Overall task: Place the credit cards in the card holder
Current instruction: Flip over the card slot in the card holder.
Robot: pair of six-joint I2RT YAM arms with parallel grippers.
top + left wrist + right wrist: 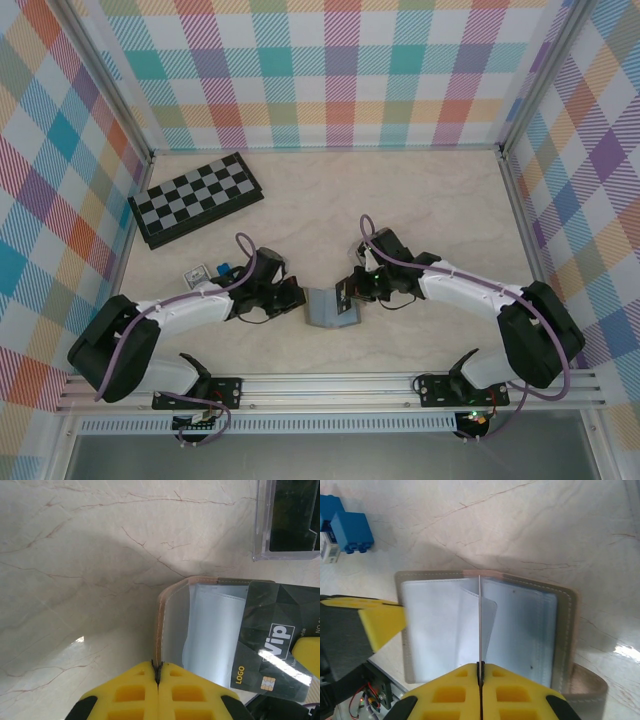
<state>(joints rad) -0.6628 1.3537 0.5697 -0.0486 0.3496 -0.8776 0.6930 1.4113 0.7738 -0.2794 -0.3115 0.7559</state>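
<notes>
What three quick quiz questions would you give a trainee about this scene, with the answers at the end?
1. True or false: the left hand is shut on the edge of the open card holder.
2. The card pinched in the right hand is: A) red, B) black with "Vip" printed on it, C) yellow.
3. What lies near the far left corner of the table?

Key: 1 true. 2 B. 3 the chequered board.
</notes>
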